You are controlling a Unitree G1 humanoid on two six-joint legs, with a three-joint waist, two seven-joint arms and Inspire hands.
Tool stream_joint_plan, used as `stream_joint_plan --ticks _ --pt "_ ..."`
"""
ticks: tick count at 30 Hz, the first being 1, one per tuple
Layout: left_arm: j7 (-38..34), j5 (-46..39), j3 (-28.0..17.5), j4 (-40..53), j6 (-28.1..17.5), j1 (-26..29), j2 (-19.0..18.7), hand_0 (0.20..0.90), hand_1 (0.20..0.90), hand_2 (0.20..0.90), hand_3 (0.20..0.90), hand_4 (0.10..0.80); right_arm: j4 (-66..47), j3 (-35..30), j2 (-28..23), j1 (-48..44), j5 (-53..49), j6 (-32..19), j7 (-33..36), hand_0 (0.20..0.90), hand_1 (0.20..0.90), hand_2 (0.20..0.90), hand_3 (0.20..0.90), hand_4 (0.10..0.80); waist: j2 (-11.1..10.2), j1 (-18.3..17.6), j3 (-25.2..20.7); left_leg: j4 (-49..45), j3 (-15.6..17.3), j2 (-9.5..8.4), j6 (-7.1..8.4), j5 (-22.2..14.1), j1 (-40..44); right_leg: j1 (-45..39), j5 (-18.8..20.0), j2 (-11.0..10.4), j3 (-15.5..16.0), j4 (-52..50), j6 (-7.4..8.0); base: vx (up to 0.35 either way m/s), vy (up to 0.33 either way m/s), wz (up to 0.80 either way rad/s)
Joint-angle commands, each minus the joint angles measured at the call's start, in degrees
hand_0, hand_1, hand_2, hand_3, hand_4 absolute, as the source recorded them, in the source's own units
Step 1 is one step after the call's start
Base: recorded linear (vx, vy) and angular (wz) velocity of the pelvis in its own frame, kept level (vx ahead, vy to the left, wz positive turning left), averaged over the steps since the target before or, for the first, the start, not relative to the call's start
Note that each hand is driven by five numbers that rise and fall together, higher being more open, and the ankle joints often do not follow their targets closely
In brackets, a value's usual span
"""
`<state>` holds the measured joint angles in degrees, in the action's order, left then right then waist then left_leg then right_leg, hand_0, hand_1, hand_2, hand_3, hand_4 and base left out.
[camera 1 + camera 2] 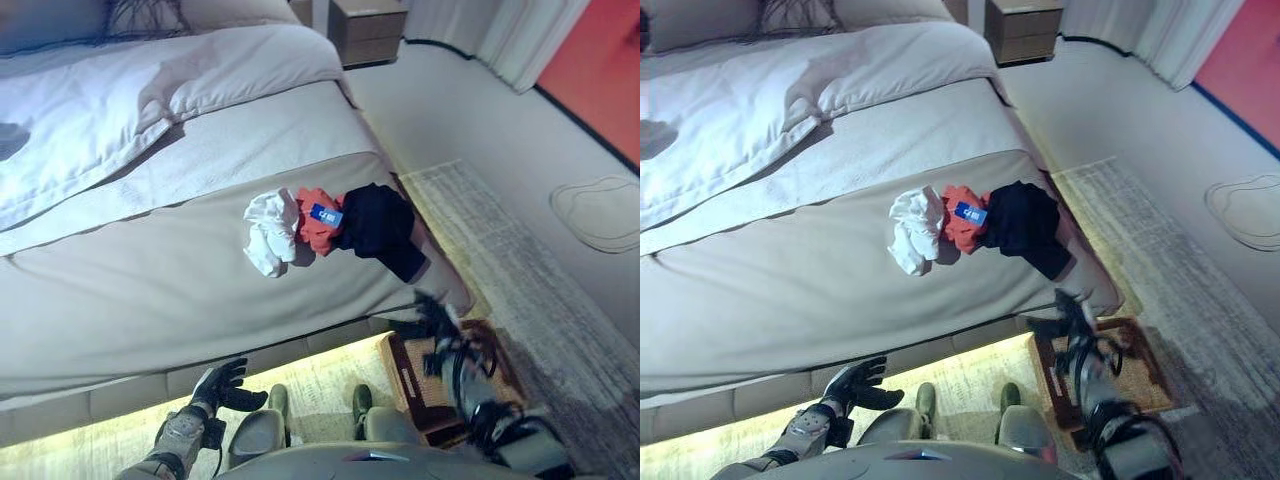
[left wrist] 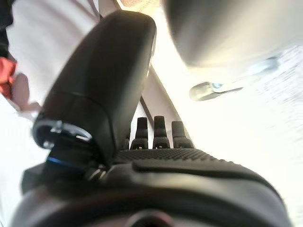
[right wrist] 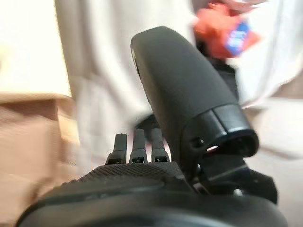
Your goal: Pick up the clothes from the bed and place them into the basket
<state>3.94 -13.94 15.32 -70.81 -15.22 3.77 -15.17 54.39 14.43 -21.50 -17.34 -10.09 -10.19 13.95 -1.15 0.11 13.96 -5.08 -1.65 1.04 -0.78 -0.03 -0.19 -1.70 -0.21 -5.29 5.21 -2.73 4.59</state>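
We saw 3 clothes lying bunched near the bed's (image 1: pixel 150 290) near edge: a white piece (image 1: pixel 270 232), a red one (image 1: pixel 316 222) touching it, and a black one (image 1: pixel 382 228) overlapping the red and drooping toward the edge. Our right hand (image 1: pixel 432 318) hung above the basket (image 1: pixel 408 378) on the floor beside the bed, fingers straight and holding nothing; our left hand (image 1: pixel 222 384) sat low by the bed's side, fingers relaxed and empty too. We judged nothing was yet picked. The risk: the pieces overlap, so a grab at one could drag another off the edge onto the rug (image 1: pixel 520 260). The bed's edge stood between our hands and the pile. A nightstand (image 1: pixel 368 30) stood well apart.
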Motion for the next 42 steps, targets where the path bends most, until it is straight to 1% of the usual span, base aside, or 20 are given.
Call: stream_joint_plan --ticks 1,2,3,5,7,8,10,12,14,15,18,20,21,22,23,29,32,34,37,42 --pt "1.81 -2.15 -0.80 5.01 -3.77 1.14 -1.17 0.900 0.900 0.900 0.900 0.800 -6.32 -0.08 -6.44 -8.66 5.39 0.68 4.97 0.900 0.900 0.900 0.900 0.800 -2.47 2.10 -1.52 -7.64 4.78 -0.54 0.65 -7.35 1.98 1.41 0.09 0.03 0.22 -2.70 -0.95 0.092 0.022 0.26" --pt "3.12 -1.14 0.60 6.92 -3.38 1.69 -1.40 0.900 0.900 0.900 0.900 0.800 -8.04 0.07 -9.67 -11.80 6.57 3.49 5.95 0.900 0.900 0.900 0.900 0.800 -2.46 2.34 -1.55 -5.49 5.23 0.17 0.58 -7.17 1.95 1.84 -1.02 -0.32 1.79 -4.02 -1.02 0.069 0.043 0.34" --pt "3.38 -1.01 1.85 7.66 -3.34 2.31 -1.65 0.900 0.900 0.900 0.900 0.800 -7.98 0.35 -11.03 -13.99 6.43 4.42 6.48 0.900 0.900 0.900 0.900 0.800 -2.37 2.57 -1.48 -4.68 4.75 0.34 0.70 -6.91 1.76 2.68 -1.28 -0.51 2.43 -4.94 -0.93 0.029 0.043 0.36" --pt "3.77 -1.70 3.58 9.00 -3.63 3.48 -2.20 0.900 0.900 0.900 0.900 0.800 -7.99 1.15 -12.96 -17.77 6.95 5.67 8.10 0.900 0.900 0.900 0.900 0.800 -2.29 2.87 -1.03 -4.03 4.26 0.57 0.99 -6.87 1.45 4.63 -1.27 -0.93 2.97 -6.26 -0.59 -0.013 0.002 0.49" --pt "4.67 -4.09 5.47 12.73 -2.91 5.69 -3.82 0.900 0.900 0.900 0.900 0.800 -7.07 1.63 -16.97 -24.70 7.54 8.87 9.09 0.900 0.900 0.900 0.900 0.800 -2.20 3.50 0.77 -4.79 4.31 1.26 1.03 -7.43 0.16 8.11 -1.23 -2.04 4.09 -8.82 0.17 -0.079 -0.036 0.23" --pt "4.67 -4.09 5.45 12.73 -2.91 5.71 -3.81 0.900 0.900 0.900 0.900 0.800 -7.04 1.65 -16.97 -24.74 7.53 8.86 9.09 0.900 0.900 0.900 0.900 0.800 -2.20 3.49 0.75 -4.84 4.31 1.26 1.03 -7.45 0.09 8.17 -1.25 -2.04 4.09 -8.86 0.17 -0.133 -0.058 0.09" --pt "4.76 -7.36 7.51 16.48 -3.86 7.73 -4.98 0.900 0.900 0.900 0.900 0.800 -4.25 3.30 -20.23 -33.03 9.01 11.11 11.92 0.900 0.900 0.900 0.900 0.800 -2.00 4.41 3.31 -9.06 3.72 1.63 0.97 -8.15 -5.17 11.76 -2.08 -2.57 4.74 -12.08 0.11 -0.200 -0.051 0.14" --pt "4.80 -9.08 8.32 18.46 -4.91 8.42 -5.46 0.900 0.900 0.900 0.900 0.800 -2.47 4.38 -21.85 -36.51 10.91 12.17 13.28 0.900 0.900 0.900 0.900 0.800 -1.83 4.85 4.62 -12.05 3.40 1.70 0.98 -8.57 -8.43 13.46 -2.56 -2.73 4.86 -13.57 -0.15 -0.188 -0.036 0.20" --pt "4.95 -13.06 9.29 22.12 -6.52 9.04 -6.20 0.900 0.900 0.900 0.900 0.800 -0.08 6.68 -23.91 -40.57 12.12 12.92 14.36 0.900 0.900 0.900 0.900 0.800 -1.39 5.24 6.20 -15.88 3.37 1.54 0.90 -9.37 -12.20 15.96 -3.53 -2.92 5.14 -15.82 -0.86 -0.173 -0.016 0.25" --pt "5.57 -15.79 9.64 25.15 -7.63 9.11 -6.61 0.900 0.900 0.900 0.900 0.800 0.70 8.38 -25.28 -42.82 12.10 13.34 14.20 0.900 0.900 0.900 0.900 0.800 -0.98 5.52 7.15 -18.82 3.14 1.22 0.79 -10.22 -14.96 18.28 -4.64 -3.04 5.26 -18.47 -1.56 -0.176 0.025 0.08" --pt "5.38 -22.43 10.42 34.17 -9.08 8.82 -7.73 0.900 0.900 0.900 0.900 0.800 1.96 11.13 -27.94 -46.56 11.40 13.56 11.97 0.900 0.900 0.900 0.900 0.800 0.27 6.32 9.52 -27.31 2.26 -0.22 0.18 -13.18 -21.80 24.34 -7.66 -3.93 5.14 -27.07 -3.10 -0.127 0.031 0.10" --pt "5.18 -24.86 10.55 37.99 -9.88 8.77 -8.12 0.900 0.900 0.900 0.900 0.800 2.94 12.54 -28.53 -48.05 10.90 13.60 10.61 0.900 0.900 0.900 0.900 0.800 0.90 6.73 10.30 -30.89 2.21 -0.67 -0.20 -14.42 -24.65 27.14 -9.18 -4.64 5.45 -31.44 -3.82 -0.049 0.008 0.08" --pt "5.04 -26.66 10.58 40.57 -10.73 8.70 -8.45 0.900 0.900 0.900 0.900 0.800 4.04 13.46 -29.04 -49.45 10.68 13.56 9.14 0.900 0.900 0.900 0.900 0.800 1.43 7.00 11.03 -33.72 2.08 -0.93 -0.28 -15.19 -27.01 29.22 -10.15 -5.06 5.54 -34.43 -4.32 0.037 -0.021 0.06" --pt "4.70 -27.78 10.53 42.08 -11.41 8.59 -8.66 0.900 0.900 0.900 0.900 0.800 4.83 14.02 -29.24 -50.19 11.33 13.98 8.38 0.900 0.900 0.900 0.900 0.800 1.88 7.28 11.63 -35.66 1.79 -0.98 -0.11 -16.92 -27.53 29.80 -11.82 -5.01 5.19 -36.60 -4.15 0.019 -0.035 0.02" --pt "4.02 -29.63 10.08 45.21 -12.28 8.47 -9.39 0.900 0.900 0.900 0.900 0.800 6.35 15.60 -29.89 -52.03 11.46 14.64 7.01 0.900 0.900 0.900 0.900 0.800 2.61 7.48 12.37 -38.28 1.75 -1.23 -0.27 -17.55 -29.97 31.96 -12.67 -5.15 5.09 -39.04 -4.65 0.045 -0.041 0.02" --pt "0.34 -33.82 7.95 55.38 -15.32 8.23 -11.48 0.900 0.900 0.900 0.900 0.800 10.48 19.90 -30.44 -57.64 13.15 17.11 4.81 0.900 0.900 0.900 0.900 0.800 5.02 8.29 14.91 -46.59 1.29 -1.94 -0.83 -18.62 -38.29 39.31 -14.78 -5.68 5.09 -46.94 -6.30 -0.044 -0.046 0.05" --pt "-0.85 -35.78 5.68 59.01 -15.37 7.47 -12.81 0.900 0.900 0.900 0.900 0.800 12.46 21.05 -30.81 -60.48 12.37 19.50 1.72 0.900 0.900 0.900 0.900 0.800 5.82 8.97 15.79 -50.51 1.19 -2.03 -1.38 -19.33 -41.96 42.92 -15.95 -6.07 5.32 -50.76 -6.86 0.004 -0.094 0.03" --pt "-1.45 -38.26 3.31 62.11 -14.92 5.68 -13.59 0.900 0.900 0.900 0.900 0.800 13.32 22.27 -31.43 -61.37 12.67 22.31 -1.22 0.900 0.900 0.900 0.900 0.800 6.38 9.73 15.83 -54.86 0.82 -2.26 -1.64 -19.72 -45.99 46.77 -17.29 -6.34 5.64 -55.02 -7.39 0.054 -0.106 0.06" --pt "-1.60 -39.31 1.41 65.16 -14.41 4.20 -14.34 0.900 0.900 0.900 0.900 0.800 13.92 23.29 -32.24 -61.41 13.74 23.37 -2.83 0.900 0.900 0.900 0.900 0.800 6.70 10.29 15.83 -57.93 0.34 -2.55 -2.12 -20.04 -49.32 50.10 -17.98 -6.43 5.69 -58.28 -7.60 0.042 -0.087 0.09" --pt "-1.79 -39.49 0.80 69.23 -13.62 3.38 -15.45 0.900 0.900 0.900 0.900 0.800 15.50 24.16 -32.65 -63.04 12.73 24.27 -5.74 0.900 0.900 0.900 0.900 0.800 7.10 11.29 15.83 -61.50 -0.26 -3.04 -2.42 -19.91 -53.70 53.94 -18.44 -6.58 6.27 -61.24 -7.78 0.018 -0.076 0.09"
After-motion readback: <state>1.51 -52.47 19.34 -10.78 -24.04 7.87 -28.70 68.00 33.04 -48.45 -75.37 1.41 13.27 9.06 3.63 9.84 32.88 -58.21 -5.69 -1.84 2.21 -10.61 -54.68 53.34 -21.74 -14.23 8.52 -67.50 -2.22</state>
